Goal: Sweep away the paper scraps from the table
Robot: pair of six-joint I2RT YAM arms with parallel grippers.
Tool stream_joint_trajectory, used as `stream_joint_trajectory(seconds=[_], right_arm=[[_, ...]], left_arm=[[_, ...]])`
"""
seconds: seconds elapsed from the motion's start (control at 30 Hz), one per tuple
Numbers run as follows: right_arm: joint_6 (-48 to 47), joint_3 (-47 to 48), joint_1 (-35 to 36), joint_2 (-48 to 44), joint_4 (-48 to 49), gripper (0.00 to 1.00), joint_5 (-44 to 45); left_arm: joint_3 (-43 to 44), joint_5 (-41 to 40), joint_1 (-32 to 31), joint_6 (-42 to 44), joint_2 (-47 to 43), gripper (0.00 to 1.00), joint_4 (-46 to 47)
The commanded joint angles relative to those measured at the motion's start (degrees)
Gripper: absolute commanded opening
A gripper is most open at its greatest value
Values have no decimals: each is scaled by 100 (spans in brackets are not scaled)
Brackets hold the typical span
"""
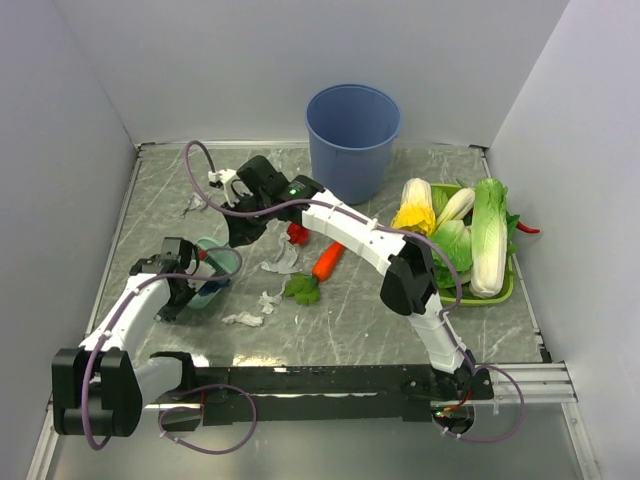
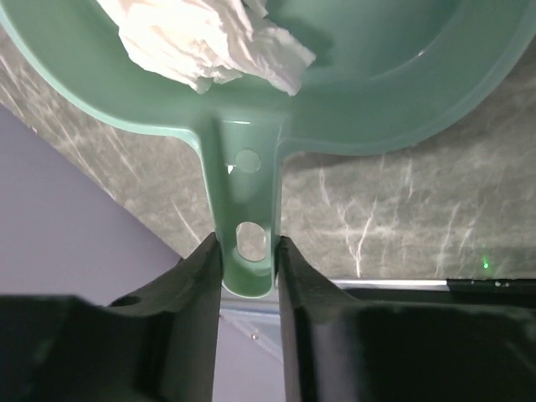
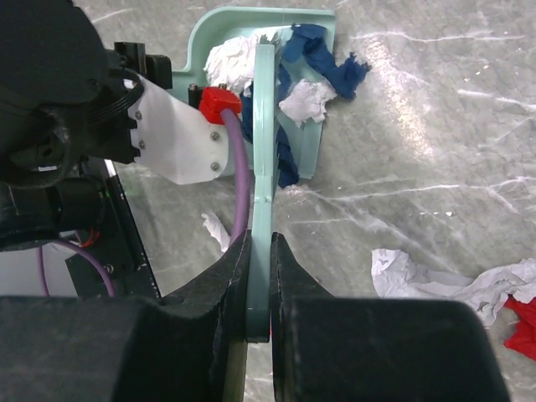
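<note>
- Dustpan [image 2: 394, 109]: handle is clamped between the jaws of the left gripper [image 2: 249, 251]. It is held low against the table [image 2: 402, 218], apparently as a receiver.
- Brush [image 3: 264, 126]: handle is pinched tight by the right gripper [image 3: 260, 251] and laid across the pan, apparently to drive bits inward.
- Paper scraps [image 3: 306, 100]: white and dark blue bits are gathered in the pan. A white piece [image 3: 402, 272] and a red piece [image 3: 523, 327] are seen loose on the marble nearby, unswept.

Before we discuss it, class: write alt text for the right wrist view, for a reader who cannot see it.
The right arm's jaws are shut on a teal brush that reaches over a teal dustpan holding blue and white paper scraps. More white scraps and a red one lie on the marble table at lower right.
</note>
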Motion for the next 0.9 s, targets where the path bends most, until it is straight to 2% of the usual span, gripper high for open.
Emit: stream_joint_trajectory(seconds=[0.0, 0.23, 0.37, 0.5, 0.63, 0.77, 0.87], right_arm=[[119, 152, -214, -406, 33, 0, -76], [232, 64, -653, -802, 77, 0, -128], [259, -6, -856, -1021, 95, 0, -120], [268, -243, -1005, -1223, 113, 0, -137], [452, -340, -1085, -1277, 113, 0, -278], [523, -428, -1094, -1303, 139, 0, -392], [523, -533, -1085, -1356, 148, 0, -454]], left_arm=[[-47, 329, 20, 164, -156, 37, 381], [-171, 610, 20, 77, -306, 49, 593], [-65, 672, 98, -28, -603, 54, 303], [5, 829, 405, 164, -1192, 66, -83], [-144, 1216, 976, 463, -1484, 68, -6], [-293, 1331, 1477, 674, -1282, 66, 424], [-268, 1717, 1970, 954, -1001, 62, 549]])
